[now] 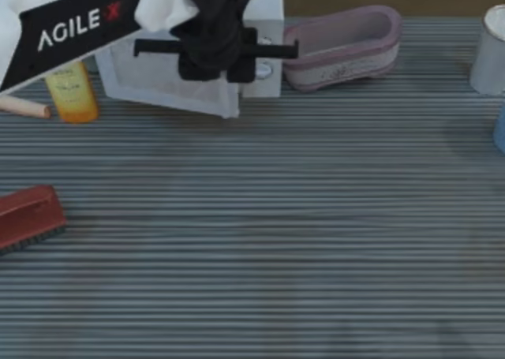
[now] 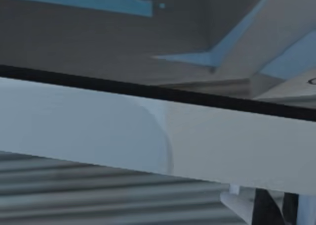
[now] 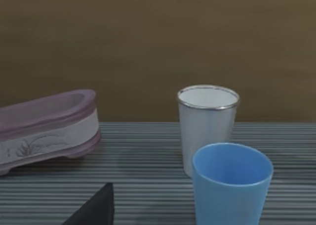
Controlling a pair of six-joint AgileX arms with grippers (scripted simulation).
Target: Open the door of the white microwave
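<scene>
The door (image 1: 170, 83) — sitting at the white microwave (image 1: 264, 12) front, far left of the worktop (image 1: 276, 241), swung slightly ajar, long axis running left-right. Left pincer (image 1: 217, 50) hovering directly over it; finger state cannot be told. Right arm showing nowhere from above. Pink tub (image 1: 347, 47) sitting just beside.

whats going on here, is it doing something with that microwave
The left arm reaches over the white microwave at the back left of the table, its gripper down at the front by the door. From above, the door seems to stand out at a slant, partly open. The right arm is not seen from above; its camera looks at a pink tub, a white cup and a blue cup.
</scene>
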